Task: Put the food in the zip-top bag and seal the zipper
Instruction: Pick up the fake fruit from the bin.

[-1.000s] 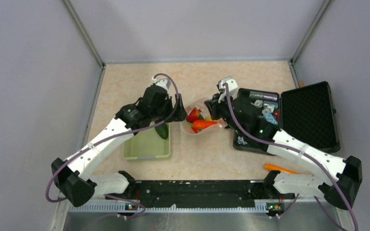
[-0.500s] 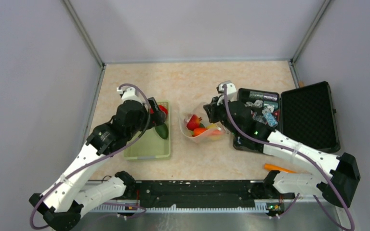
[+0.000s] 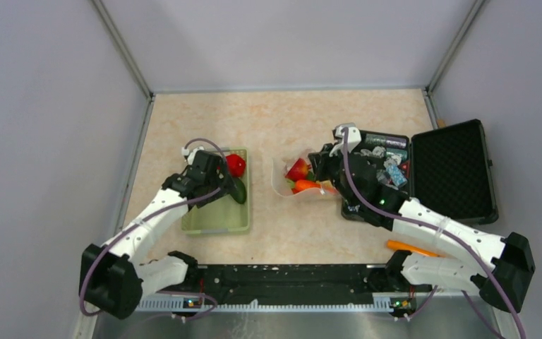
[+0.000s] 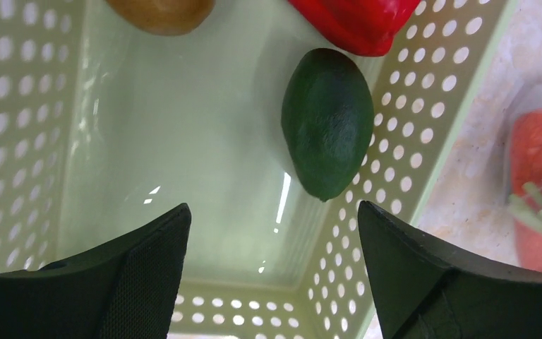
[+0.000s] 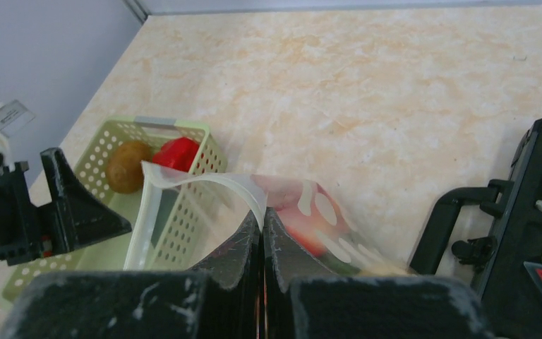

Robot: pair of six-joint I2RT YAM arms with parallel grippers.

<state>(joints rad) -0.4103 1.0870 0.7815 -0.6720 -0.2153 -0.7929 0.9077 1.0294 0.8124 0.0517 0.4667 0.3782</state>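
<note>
The zip-top bag [image 3: 286,185] lies mid-table, a clear floppy bag with white dots, holding red and orange food [image 3: 300,176]. My right gripper [image 5: 262,215] is shut on its mouth edge, pinching the whitish zipper [image 5: 205,185] and lifting it; from above that gripper [image 3: 319,171] sits at the bag's right side. My left gripper [image 4: 272,212] hangs open over the pale green basket [image 4: 409,127], holding nothing. Inside the basket lie a dark green piece [image 4: 327,134], a red pepper [image 4: 356,21] and a brown piece [image 4: 162,8].
An open black case [image 3: 452,169] with shiny packets [image 3: 384,152] stands right of the bag, close behind my right arm. An orange carrot [image 3: 409,247] lies on the table near the right arm's base. The basket [image 3: 215,219] sits left of the bag.
My left arm has drawn back from the bag's mouth to above the basket. The right gripper, still shut on the bag's edge, has shifted the bag slightly right.
</note>
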